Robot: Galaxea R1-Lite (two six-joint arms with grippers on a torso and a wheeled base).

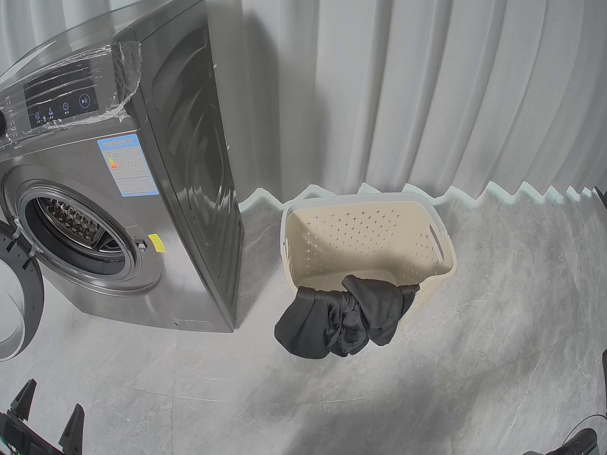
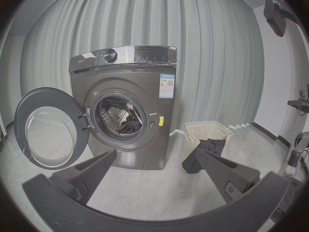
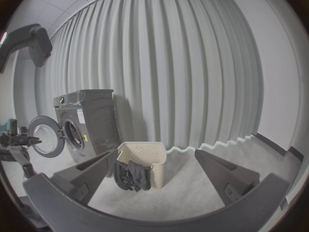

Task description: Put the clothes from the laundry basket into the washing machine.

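Note:
A cream laundry basket (image 1: 436, 238) stands on the floor to the right of the washing machine (image 1: 183, 159). A black garment (image 1: 338, 317) hangs over the basket's front rim and down to the floor. The machine's round door (image 2: 48, 126) is swung open, and a dark piece of clothing (image 2: 130, 127) lies inside the drum. My left gripper (image 1: 52, 396) is low at the near left, open and empty, facing the machine (image 2: 128, 91) from a distance. My right gripper (image 3: 155, 155) is open and empty too, well back from the basket (image 3: 154, 153) and the garment (image 3: 132, 176).
White curtains (image 1: 411, 77) hang behind the machine and basket, reaching the grey marble floor (image 1: 493, 349). The open door (image 1: 16, 298) sticks out toward the near left. Bare floor lies between me and the basket.

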